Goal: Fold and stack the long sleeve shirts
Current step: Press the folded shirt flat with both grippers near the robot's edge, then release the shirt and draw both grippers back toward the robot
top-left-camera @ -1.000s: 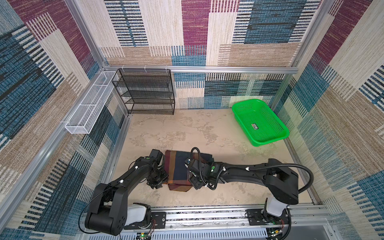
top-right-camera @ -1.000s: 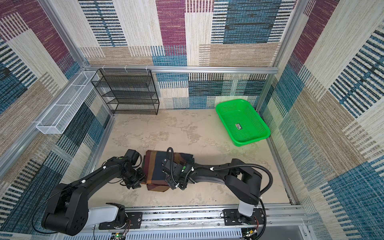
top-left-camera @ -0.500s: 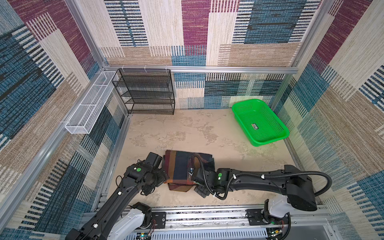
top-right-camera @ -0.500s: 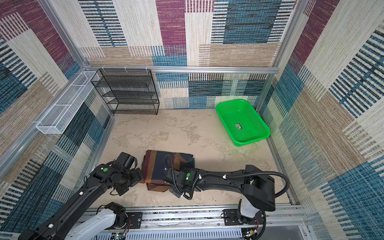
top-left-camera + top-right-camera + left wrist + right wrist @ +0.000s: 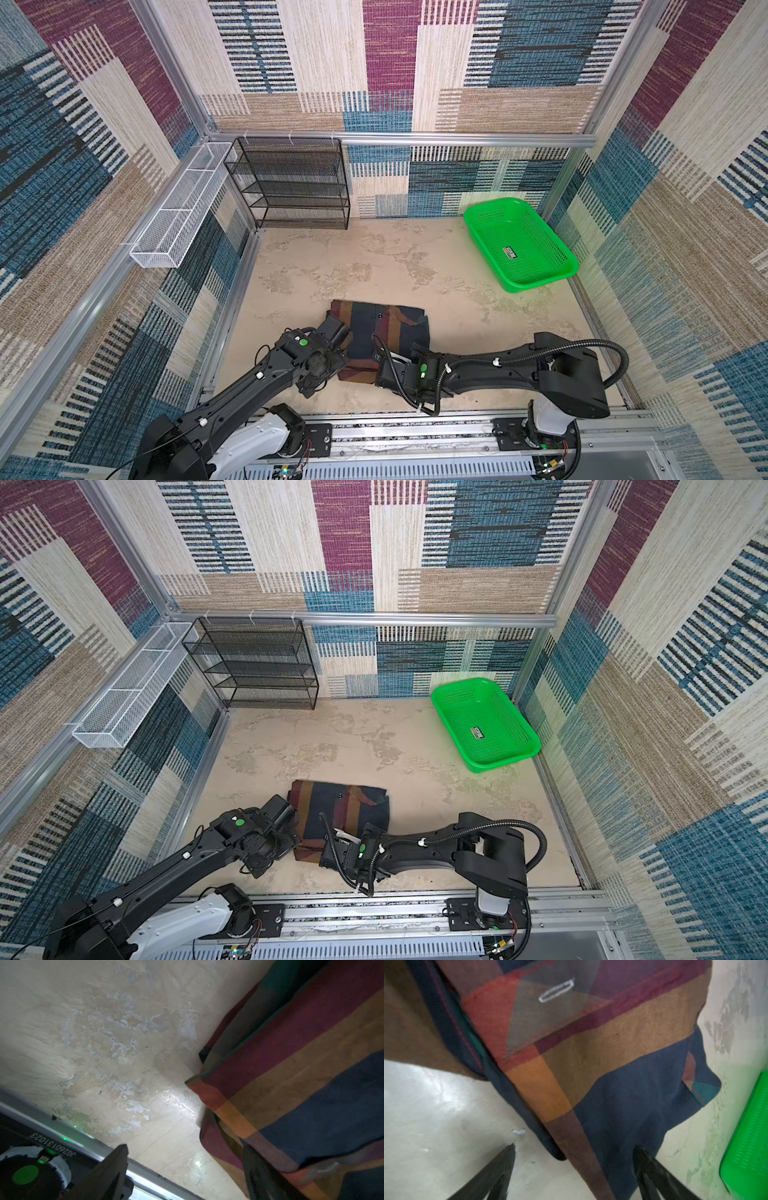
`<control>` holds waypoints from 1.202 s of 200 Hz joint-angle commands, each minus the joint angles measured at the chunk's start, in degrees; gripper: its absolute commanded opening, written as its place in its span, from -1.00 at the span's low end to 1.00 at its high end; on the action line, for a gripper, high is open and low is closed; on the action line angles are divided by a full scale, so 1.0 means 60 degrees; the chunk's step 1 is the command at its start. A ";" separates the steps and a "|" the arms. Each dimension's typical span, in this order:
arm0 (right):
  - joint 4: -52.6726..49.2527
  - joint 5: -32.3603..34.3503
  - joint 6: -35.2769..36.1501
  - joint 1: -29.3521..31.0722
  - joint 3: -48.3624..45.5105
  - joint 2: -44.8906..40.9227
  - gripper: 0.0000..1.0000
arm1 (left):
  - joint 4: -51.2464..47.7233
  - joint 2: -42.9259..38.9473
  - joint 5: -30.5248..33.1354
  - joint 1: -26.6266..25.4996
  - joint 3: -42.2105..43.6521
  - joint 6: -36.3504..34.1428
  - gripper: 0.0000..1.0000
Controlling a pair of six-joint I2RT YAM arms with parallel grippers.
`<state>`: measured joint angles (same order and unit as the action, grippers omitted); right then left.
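1. One plaid shirt (image 5: 384,332) (image 5: 340,808) visible, folded to a compact rectangular bundle. Flat on table (image 5: 374,257), front-centre, near the front edge.
2. Navy, maroon, orange and tan bands on top in both top views. White-stitched buttonhole (image 5: 556,991) visible in R wrist view.
3. L gripper (image 5: 187,1174): jaws spread wide, nothing clamped. One finger (image 5: 112,1172) over bare table, other finger (image 5: 261,1178) over the cloth at the bundle's edge. Contact w/ cloth: can't tell.
4. L wrist view: shirt (image 5: 301,1064) corner w/ several layers stacked, lowest layers on the table. Front rail (image 5: 72,1138) just behind the table-side finger.
5. R gripper (image 5: 577,1172): jaws spread wide too, nothing clamped. One finger (image 5: 500,1167) over bare table, other (image 5: 654,1176) over navy cloth. Shirt (image 5: 591,1074) edge between the two in that view. Touching or hovering: can't tell, frame a bit blurred.
6. Both top views: L arm (image 5: 249,382) (image 5: 187,854) at the bundle's left edge, R arm (image 5: 490,368) (image 5: 415,848) reaching across from the right to its front-right corner. Fingertips hidden under the wrists there.
7. Green basket (image 5: 519,249) (image 5: 484,725) at far right corner, well apart from shirt; its rim (image 5: 753,1136) also in R wrist view.
8. Black wire rack (image 5: 291,183) against back wall, left side. White wire basket (image 5: 178,208) mounted on left wall.
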<state>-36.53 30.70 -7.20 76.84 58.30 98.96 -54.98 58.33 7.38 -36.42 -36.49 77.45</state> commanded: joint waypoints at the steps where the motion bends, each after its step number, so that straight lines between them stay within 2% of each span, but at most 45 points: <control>1: 0.0500 0.0369 0.0182 0.0056 -0.0005 0.0111 0.77 | 0.0919 0.0110 0.0058 -0.0006 0.0361 0.0442 0.77; 32: 0.0545 0.0520 0.0247 0.0055 -0.0035 0.0477 0.64 | 0.1752 0.0642 -0.0233 -0.0006 0.0607 0.0305 0.76; 62: 0.0656 0.0069 0.0373 0.0055 -0.0179 0.0616 0.43 | 0.2065 0.1008 0.0007 0.0001 0.0516 0.0082 0.76; 103: 0.0755 -0.0649 0.0519 0.0055 -0.0186 0.0543 -0.37 | 0.2517 0.1533 0.0022 -0.0004 0.0616 0.0095 0.76; 136: 0.0723 -0.1214 0.0611 0.0096 -0.0137 0.0315 -0.72 | 0.2630 0.1696 0.0135 -0.0001 0.0655 0.0129 0.75; 155: 0.0624 -0.1175 0.0597 0.0128 -0.0166 0.0261 -0.78 | 0.2611 0.1642 0.0346 0.0004 0.0618 0.0107 0.75; 163: 0.0521 -0.0914 0.0515 0.0128 -0.0167 0.0314 -0.75 | 0.2632 0.1597 0.0358 0.0009 0.0605 0.0030 0.75; 172: 0.0322 -0.0569 0.0352 0.0117 -0.0120 0.0413 -0.57 | 0.2567 0.1476 0.0290 0.0028 0.0520 -0.0077 0.75; 177: 0.0242 -0.0465 0.0290 0.0128 -0.0071 0.0425 -0.37 | 0.2499 0.1331 0.0194 0.0062 0.0451 -0.0196 0.75; 186: 0.0143 -0.0263 0.0109 0.0128 -0.0013 0.0354 0.15 | 0.2246 0.1002 0.0169 0.0074 0.0280 -0.0395 0.75; 192: 0.0018 -0.0113 -0.0067 0.0128 0.0082 0.0276 0.33 | 0.1985 0.0704 0.0239 0.0066 0.0150 -0.0486 0.76; 212: -0.0393 -0.0009 -0.0274 0.0127 0.0530 -0.0094 0.56 | 0.1032 -0.0521 0.0600 0.0135 -0.0182 -0.0794 0.77; 240: -0.0805 -0.0262 0.0042 0.0270 0.1277 -0.0636 0.77 | -0.0602 -0.1969 0.1136 0.0553 -0.0873 -0.1545 0.80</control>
<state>-38.79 28.62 -6.85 77.73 63.07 97.17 -47.79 51.31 10.20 -34.87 -38.72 73.32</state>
